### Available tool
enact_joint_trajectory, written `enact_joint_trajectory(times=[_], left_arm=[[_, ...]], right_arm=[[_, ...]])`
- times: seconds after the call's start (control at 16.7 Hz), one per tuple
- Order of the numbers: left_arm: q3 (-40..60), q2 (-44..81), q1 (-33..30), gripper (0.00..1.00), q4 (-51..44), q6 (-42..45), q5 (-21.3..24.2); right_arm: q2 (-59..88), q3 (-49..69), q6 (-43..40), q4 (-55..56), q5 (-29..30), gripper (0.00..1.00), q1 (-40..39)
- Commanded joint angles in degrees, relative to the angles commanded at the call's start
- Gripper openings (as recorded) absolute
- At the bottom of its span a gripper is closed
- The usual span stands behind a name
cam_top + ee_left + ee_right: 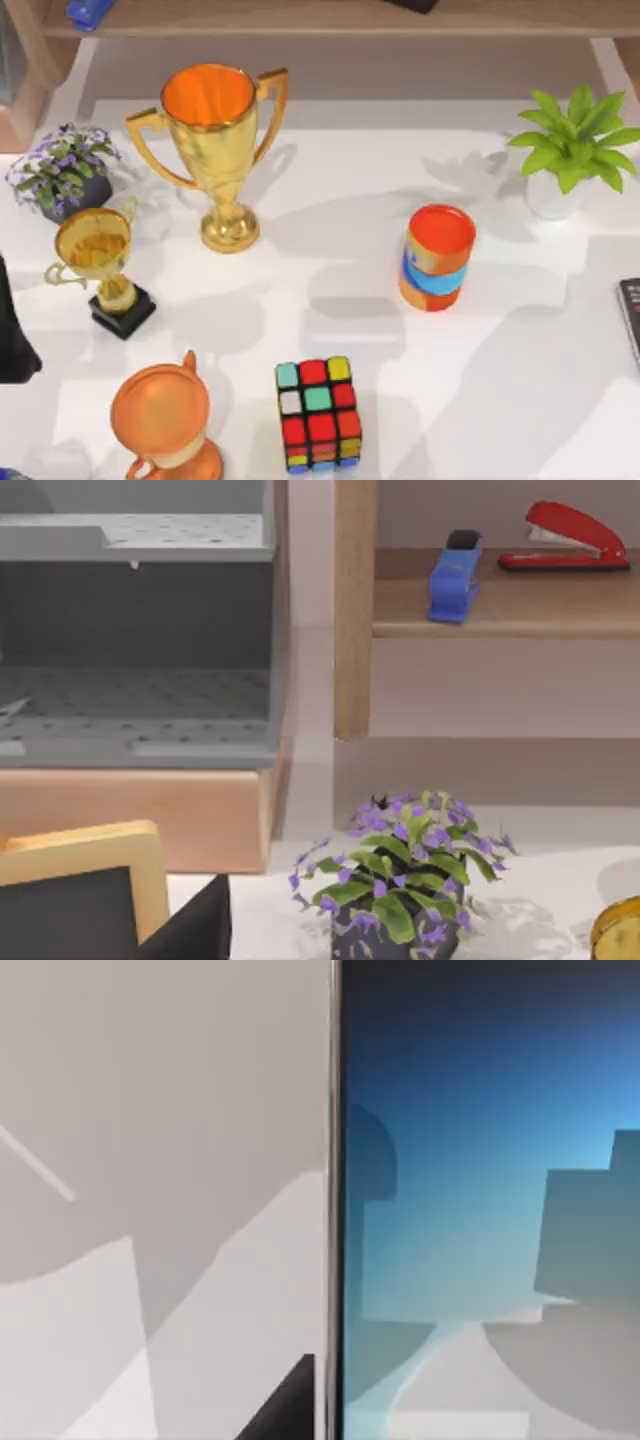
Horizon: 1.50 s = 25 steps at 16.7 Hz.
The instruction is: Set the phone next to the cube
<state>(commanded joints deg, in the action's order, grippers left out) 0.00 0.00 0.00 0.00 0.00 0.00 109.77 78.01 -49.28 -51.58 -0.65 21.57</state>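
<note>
Phone (480, 1190) is held up off the counter (520, 380) in the right gripper, well apart from the cube (318, 413) at the near edge, so carrying it there and setting it down remain.

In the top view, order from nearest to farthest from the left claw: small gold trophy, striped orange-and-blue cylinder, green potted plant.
From the left claw at the left edge:
1. Small gold trophy on black base, left side.
2. Striped orange-and-blue cylinder, right of centre.
3. Green potted plant, far right corner.
</note>
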Motion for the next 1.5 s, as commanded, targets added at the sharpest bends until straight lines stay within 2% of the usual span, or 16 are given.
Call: enact_joint_trajectory(times=[0.42,1.2,1.5], left_arm=[[0.0,0.0,0.0,1.00,0.0,0.0,0.0],[0.0,0.0,0.0,1.00,0.0,0.0,0.0],[0.0,0.0,0.0,1.00,0.0,0.0,0.0]], right_arm=[[-8.3,1.8,17.5,-2.4,-0.2,0.00,-12.8],[-17.3,-4.3,63.9,-6.8,0.3,0.00,-45.0],[-17.1,-8.5,79.0,-7.7,0.6,0.00,-55.2]])
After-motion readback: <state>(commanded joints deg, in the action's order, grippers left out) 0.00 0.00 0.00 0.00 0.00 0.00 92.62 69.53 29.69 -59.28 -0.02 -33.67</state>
